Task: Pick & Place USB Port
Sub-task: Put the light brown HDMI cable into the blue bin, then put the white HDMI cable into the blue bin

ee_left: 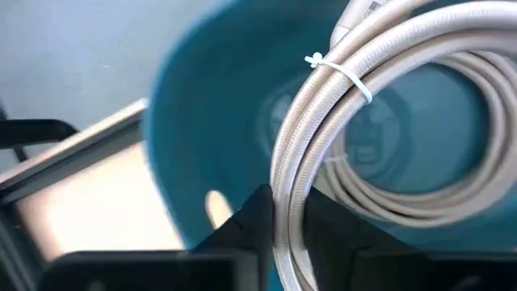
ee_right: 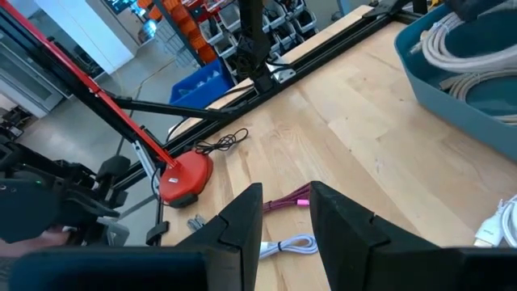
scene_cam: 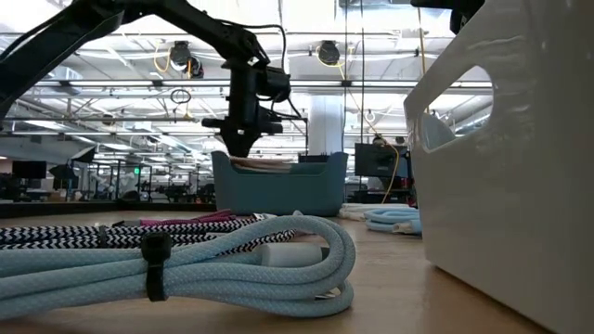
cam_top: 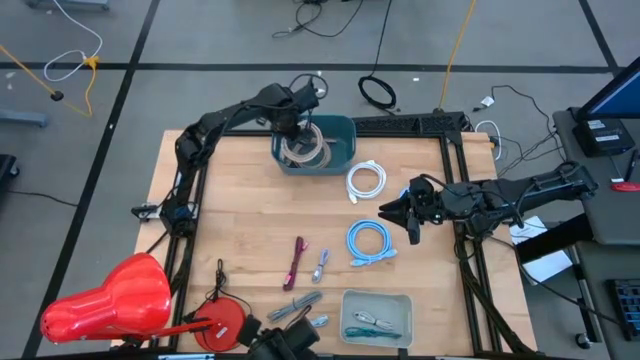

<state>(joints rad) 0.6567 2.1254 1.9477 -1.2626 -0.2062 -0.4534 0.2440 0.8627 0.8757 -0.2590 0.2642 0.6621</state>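
The left gripper (cam_top: 297, 135) hung over the teal bin (cam_top: 340, 133) at the counter's (cam_top: 240, 200) twelve o'clock edge, its fingers (ee_left: 257, 217) clenched on a strand of the beige coiled cable (ee_left: 380, 97). In the left wrist view that cable, bound with a white zip tie (ee_left: 343, 71), looped down into the bin's interior, and the low view showed the coil's top just above the bin's rim beneath the gripper.

The right gripper (cam_top: 412, 215) waited over the counter toward three o'clock, its fingers (ee_right: 242, 218) released and holding nothing, with the wood of the counter showing between them.

Just beside the bin, toward its five o'clock, lay a white coiled cable (cam_top: 366, 181). A light blue coiled cable (cam_top: 371, 242) lay at the white one's six o'clock, close to the right gripper. Near the counter's centre, a magenta cable (cam_top: 296, 262) and a small white cable (cam_top: 320, 265) lay side by side. At the six o'clock edge sat a pale tray (cam_top: 377, 316) holding a small teal cable, with a few grey connectors (cam_top: 296, 306) just at its nine o'clock. A red round base (cam_top: 224, 322) stood at the seven o'clock corner.
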